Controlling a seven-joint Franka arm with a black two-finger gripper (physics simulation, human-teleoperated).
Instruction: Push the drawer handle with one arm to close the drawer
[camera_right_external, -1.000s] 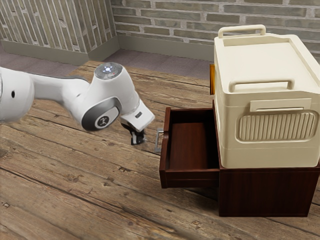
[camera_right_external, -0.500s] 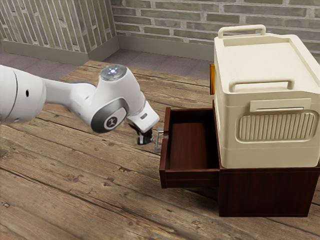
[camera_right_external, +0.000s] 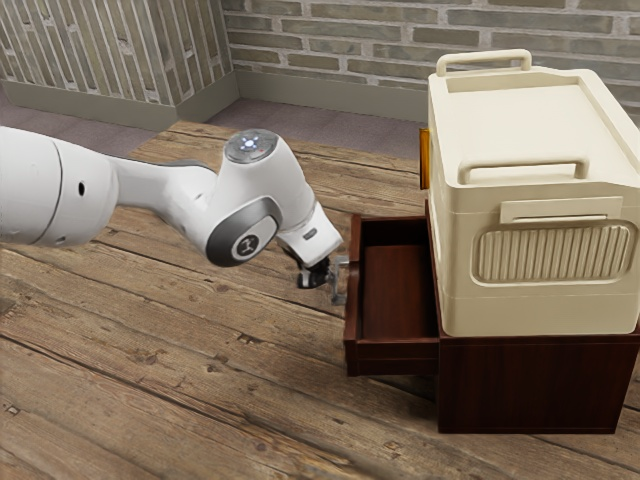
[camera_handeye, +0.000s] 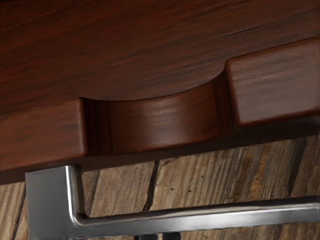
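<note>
Drawer, one, dark red-brown wood: partly open, standing out from the cabinet on the side that faces the arm. Interior visible from above. Front panel with a curved notch cut into its upper edge.

Handle, one, grey metal, squared bar: fixed to the outer face of the drawer's front, below the notch.

Gripper, one, black, two-fingered: at the drawer front, on the outer side of the handle, tilted downward. Jaws close together, a narrow gap between the tips; nothing seen gripped. The wrist view has the two dark tips side by side, right at the handle's outer edge.

Arm, one, white with grey joint covers: enters from the exterior view's left, bent down toward the drawer.

Cabinet, one, dark red-brown: upright on the tabletop, toward the exterior view's right.

Box, one, cream, ribbed panel on one side, raised rim and two bar grips on top: resting on the cabinet.

Amber piece, one: upright beside the box, partly hidden behind it; kind cannot be told.

Tabletop: weathered brown planks. Beyond its far edge, a grey brick wall.
</note>
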